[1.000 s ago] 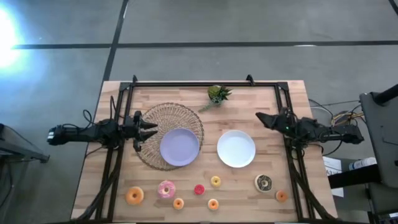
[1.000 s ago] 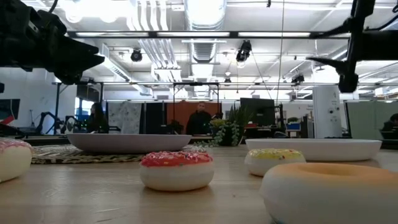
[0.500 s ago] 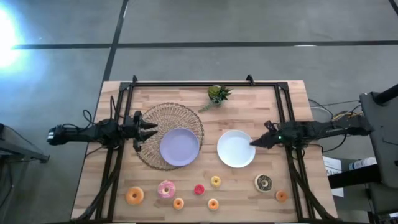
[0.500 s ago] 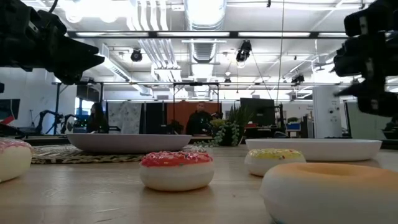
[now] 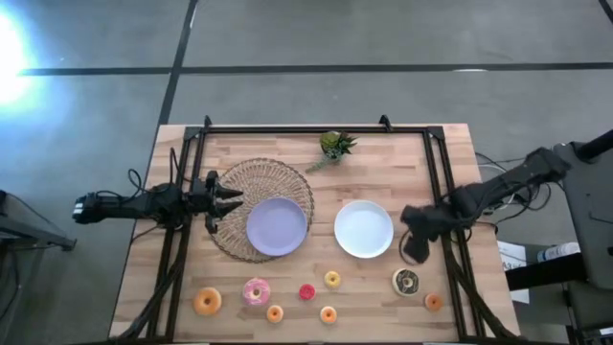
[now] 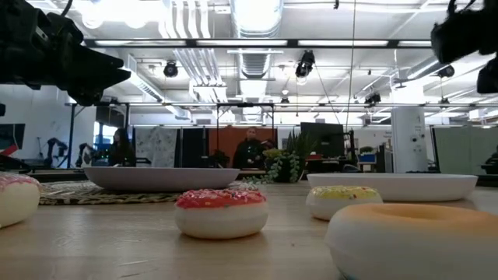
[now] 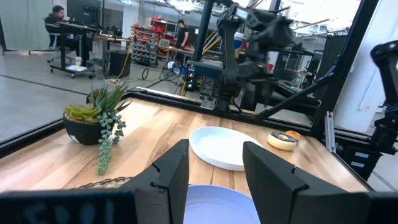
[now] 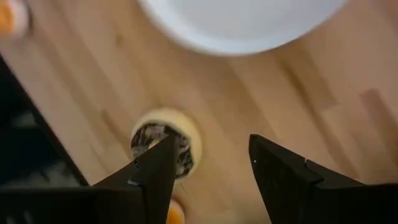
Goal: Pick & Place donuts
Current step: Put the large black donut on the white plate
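Several toy donuts lie along the table's near edge: a large orange one (image 5: 207,302), a pink-sprinkled one (image 5: 256,291), a red one (image 5: 306,291), a yellow one (image 5: 331,279), small orange ones (image 5: 329,313) and a chocolate-topped one (image 5: 406,281). My right gripper (image 5: 414,251) is open and points down. It hangs above the table just on the far side of the chocolate donut (image 8: 165,143), touching nothing. My left gripper (image 5: 225,201) waits open over the woven mat, beside the lavender plate (image 5: 277,227).
The white plate (image 5: 364,229) lies right of the lavender plate, close to my right gripper. A small green plant (image 5: 334,146) stands near the far edge. A small orange donut (image 5: 433,302) lies right of the chocolate one. Black frame rails (image 5: 450,259) run along both sides.
My right arm has swung from the table's right side toward the near edge, passing the white plate's right rim. Its gripper has tipped from level to pointing down, above the chocolate donut. Nothing on the table has moved.
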Available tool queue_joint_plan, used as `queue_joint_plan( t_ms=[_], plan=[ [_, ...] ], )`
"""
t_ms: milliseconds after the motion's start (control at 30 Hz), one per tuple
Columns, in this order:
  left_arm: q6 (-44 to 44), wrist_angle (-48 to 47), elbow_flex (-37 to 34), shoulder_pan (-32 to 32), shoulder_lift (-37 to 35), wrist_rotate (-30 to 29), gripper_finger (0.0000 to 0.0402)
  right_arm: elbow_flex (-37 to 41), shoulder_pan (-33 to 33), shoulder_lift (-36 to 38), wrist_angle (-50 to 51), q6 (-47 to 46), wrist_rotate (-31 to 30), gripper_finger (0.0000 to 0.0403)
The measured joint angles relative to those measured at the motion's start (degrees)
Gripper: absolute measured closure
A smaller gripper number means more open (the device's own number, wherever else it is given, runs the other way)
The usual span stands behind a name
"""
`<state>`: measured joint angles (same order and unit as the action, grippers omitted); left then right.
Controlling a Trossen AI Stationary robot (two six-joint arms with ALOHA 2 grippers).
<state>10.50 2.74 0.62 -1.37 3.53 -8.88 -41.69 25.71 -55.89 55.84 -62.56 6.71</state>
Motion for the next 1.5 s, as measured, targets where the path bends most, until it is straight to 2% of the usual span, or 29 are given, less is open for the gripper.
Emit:
queue_joint_plan(
  t_ms=[167, 300, 633, 867, 1033, 1200, 1367, 1500],
  plan=[
    [0.01, 0.0, -0.01, -0.02, 0.0, 0.0, 0.0276, -2.72, 9.6, -9.16, -0.53, 5.58, -0.03, 0.021],
    [0.0, 0.0, -0.02, -0.02, 0.0, 0.0, 0.0276, -4.22, 14.53, -15.21, -1.35, 5.8, -0.03, 0.0192],
    [0.0, -0.02, -0.02, 0.0, 0.0, 0.0, 0.0276, -4.71, 15.81, -23.69, -6.85, 7.07, -0.65, 0.0113],
    [0.0, -0.04, -0.01, -0.01, 0.0, 0.0, 0.0276, -3.7, 15.81, -29.19, -8.62, 7.69, -0.71, 0.0112],
    [0.0, -0.09, 0.0, 0.0, 0.0, 0.0, 0.0276, -3.67, 15.81, -31.22, -10.04, 8.88, -0.66, 0.0147],
    [0.01, -0.13, 0.0, -0.01, 0.0, 0.02, 0.0276, -3.5, 15.53, -32.55, -12.37, 8.92, -0.7, 0.0202],
    [0.0, -0.15, -0.02, -0.02, 0.0, 0.02, 0.0276, -3.58, 14.04, -32.52, -14.97, 7.98, -1.05, 0.0286],
    [0.01, -0.15, 0.0, -0.02, 0.0, 0.02, 0.0276, -5.04, 11.67, -28.02, -13.47, 5.93, -5.42, 0.0363]
  ],
)
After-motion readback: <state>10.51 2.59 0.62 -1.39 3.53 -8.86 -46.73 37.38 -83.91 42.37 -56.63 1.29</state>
